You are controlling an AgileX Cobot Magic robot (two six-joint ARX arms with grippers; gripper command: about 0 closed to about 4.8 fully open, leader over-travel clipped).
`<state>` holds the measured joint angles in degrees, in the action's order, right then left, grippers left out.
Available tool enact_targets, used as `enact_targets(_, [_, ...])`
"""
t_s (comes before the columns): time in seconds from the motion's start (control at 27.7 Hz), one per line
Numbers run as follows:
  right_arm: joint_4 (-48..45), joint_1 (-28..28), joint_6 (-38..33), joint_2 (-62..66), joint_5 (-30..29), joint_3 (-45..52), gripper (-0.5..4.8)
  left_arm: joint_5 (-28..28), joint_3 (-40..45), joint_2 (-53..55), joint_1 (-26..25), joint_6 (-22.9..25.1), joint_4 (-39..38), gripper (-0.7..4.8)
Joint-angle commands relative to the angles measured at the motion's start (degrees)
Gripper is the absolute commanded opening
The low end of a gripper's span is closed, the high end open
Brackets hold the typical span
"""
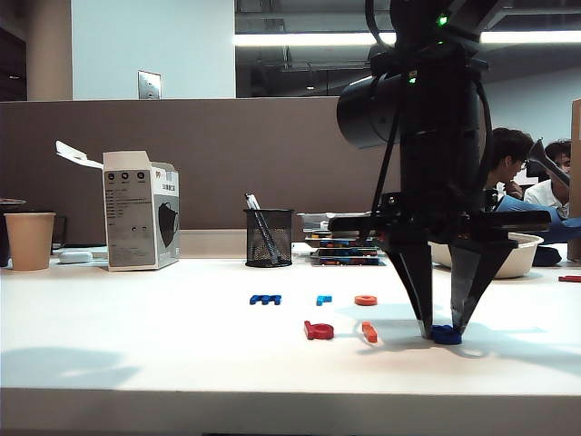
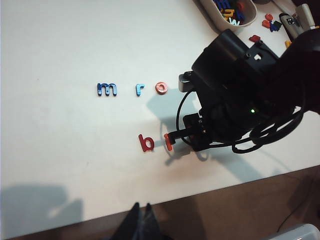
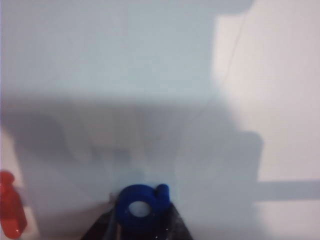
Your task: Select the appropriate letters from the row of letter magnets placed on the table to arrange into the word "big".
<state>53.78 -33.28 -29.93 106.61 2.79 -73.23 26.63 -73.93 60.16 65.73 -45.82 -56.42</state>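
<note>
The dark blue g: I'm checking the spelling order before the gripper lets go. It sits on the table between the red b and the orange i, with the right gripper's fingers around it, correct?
Not between them. The exterior view shows the dark blue g on the table to the right of the orange i, which follows the red b. The right gripper does stand around it.

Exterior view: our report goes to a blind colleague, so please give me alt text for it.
The right gripper points down at the white table, its fingertips on either side of a dark blue letter to the right of a red b and an orange bar. Three more letters lie behind; the left gripper is out of sight.
</note>
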Motion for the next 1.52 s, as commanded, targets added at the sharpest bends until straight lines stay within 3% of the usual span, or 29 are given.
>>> enact_targets(0.04, [-1.8,0.0,0.0,0.2,-0.2,0.3,1.23,0.4,-0.2,-0.1,0.0,0.4,0.3,-0.05])
enact_targets(0.18, [-2.5,0.0,0.0,0.2,-0.2,0.2,2.04,0.4,-0.2,-0.1,0.0,0.4,0.3,-0.05])
enact_targets(0.97, [-5.0,0.5,2.3,-8.4,1.0,0.2,2.02,0.4,-0.2,-0.1,0.0,0.4,0.3,-0.05])
enact_targets(1.05, [-5.4,0.5,4.3,-10.3,2.6,0.2,1.87,0.4,-0.2,-0.1,0.0,0.4,0.3,-0.05])
enact_targets(1.12, [-5.4,1.1,6.5,-13.2,4.5,0.2,0.71,0.4,-0.2,-0.2,0.0,0.4,0.3,-0.05])
enact_targets(1.16, [-5.4,1.2,6.7,-14.2,5.2,0.2,0.49,0.4,-0.2,-0.2,0.0,0.4,0.3,-0.05])
enact_targets(1.26, [-5.5,2.1,7.9,-17.7,6.5,0.2,0.37,0.4,-0.2,-0.1,0.0,0.4,0.3,-0.05])
enact_targets(1.34, [-5.7,3.2,9.6,-20.3,7.1,0.2,-0.10,0.4,-0.2,-0.1,0.0,0.4,0.3,-0.05])
enact_targets(1.52, [-5.9,6.3,15.3,-27.4,11.3,0.2,-0.08,0.4,-0.2,-0.1,-0.1,0.4,0.3,-0.05])
